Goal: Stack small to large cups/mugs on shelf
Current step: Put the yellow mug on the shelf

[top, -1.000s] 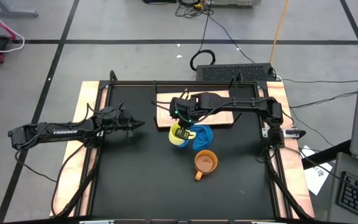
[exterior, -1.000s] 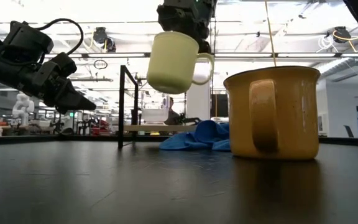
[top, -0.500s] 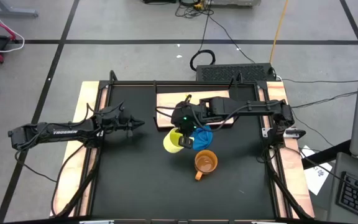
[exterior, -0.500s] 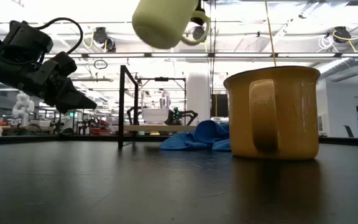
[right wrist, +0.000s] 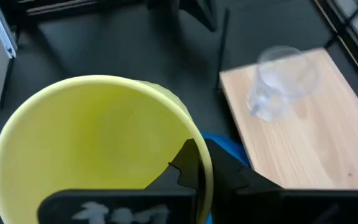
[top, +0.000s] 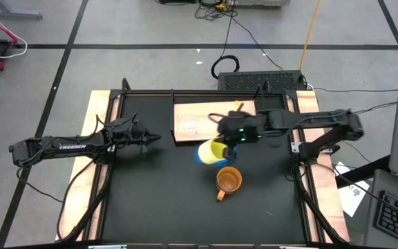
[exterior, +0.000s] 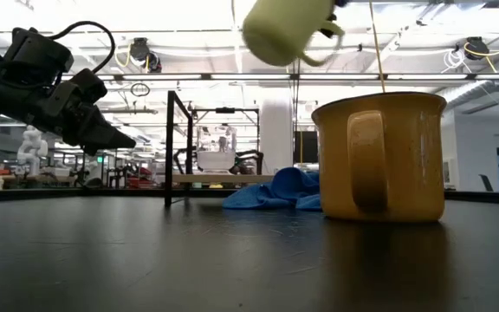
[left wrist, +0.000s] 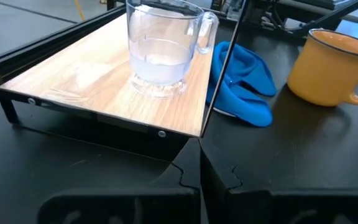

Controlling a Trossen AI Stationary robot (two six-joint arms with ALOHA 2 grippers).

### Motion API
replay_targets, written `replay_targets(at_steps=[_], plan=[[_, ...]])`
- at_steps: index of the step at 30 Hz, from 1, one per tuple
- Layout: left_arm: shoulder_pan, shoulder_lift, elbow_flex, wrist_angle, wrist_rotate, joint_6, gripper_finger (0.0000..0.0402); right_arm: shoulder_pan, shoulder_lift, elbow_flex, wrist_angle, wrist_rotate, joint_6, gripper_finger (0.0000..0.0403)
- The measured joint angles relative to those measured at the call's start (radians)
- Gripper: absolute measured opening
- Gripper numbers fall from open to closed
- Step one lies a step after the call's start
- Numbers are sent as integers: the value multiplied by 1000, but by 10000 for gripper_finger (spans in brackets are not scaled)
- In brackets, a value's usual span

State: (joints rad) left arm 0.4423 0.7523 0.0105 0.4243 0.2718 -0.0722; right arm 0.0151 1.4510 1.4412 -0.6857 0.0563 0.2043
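Black-fingered left gripper [top: 156, 139] waits closed near the table's left edge, empty. Next comes the shelf [top: 206, 128] along the far edge, with the clear cup [left wrist: 160, 46] upright on it. The right gripper [top: 232, 135], clamped on the yellow mug [top: 215, 150]'s rim, holds it tilted in the air just off the shelf's near edge, so this arm is nearer. The orange mug [top: 229, 180] stands nearer the front.
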Motion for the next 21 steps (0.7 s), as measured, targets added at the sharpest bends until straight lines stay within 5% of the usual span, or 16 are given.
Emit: replay_targets(at_steps=[12, 21], plan=[[0, 0, 0, 1, 0, 14, 1, -30, -318, -352, 174, 21, 21, 0], [0, 0, 0, 34, 0, 14, 1, -56, -370, -514, 335, 21, 40, 0]])
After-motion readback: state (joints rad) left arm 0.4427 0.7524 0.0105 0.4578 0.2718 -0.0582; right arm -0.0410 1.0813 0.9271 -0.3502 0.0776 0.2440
